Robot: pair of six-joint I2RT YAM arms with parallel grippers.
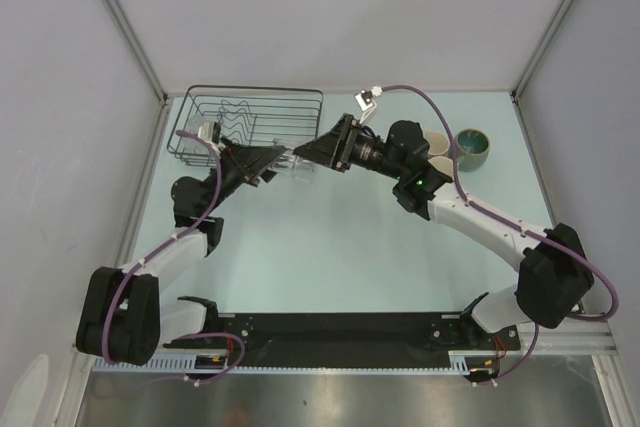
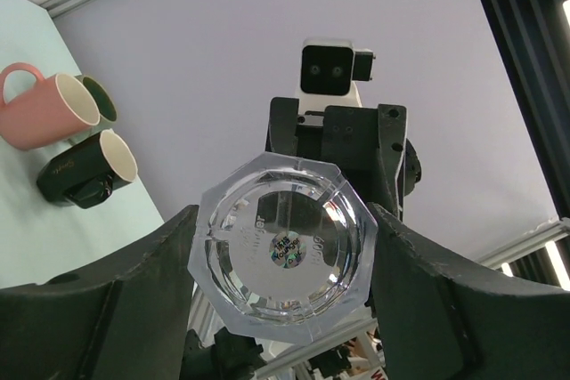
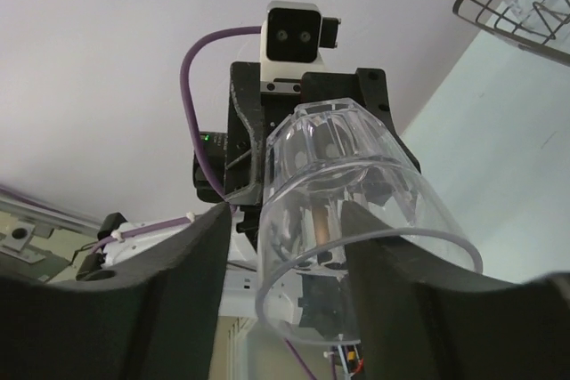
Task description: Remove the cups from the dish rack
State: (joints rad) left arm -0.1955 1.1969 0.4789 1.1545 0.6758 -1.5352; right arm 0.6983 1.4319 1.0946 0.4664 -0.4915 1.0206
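Note:
The clear glass tumbler [image 1: 299, 166] hangs in mid-air between both grippers, just in front of the black wire dish rack [image 1: 250, 115]. My left gripper [image 1: 268, 160] is shut on the tumbler's thick octagonal base [image 2: 285, 248], with both fingers against it. My right gripper [image 1: 318, 151] is closing on the tumbler's wall at the rim end [image 3: 356, 220], one finger inside the glass and one outside; a gap shows at its left finger [image 3: 191, 255]. The pink cup [image 2: 40, 115], the black mug [image 2: 82, 171] and the green-teal cup [image 2: 100, 100] lie together on the table at the right. The green-teal cup [image 1: 473, 149] also shows in the top view.
The rack still holds clear glasses at its left end, and its corner [image 3: 512, 6] shows in the right wrist view. The right arm's body [image 1: 400, 152] covers most of the pink and black cups from above. White walls close the table at the back and sides.

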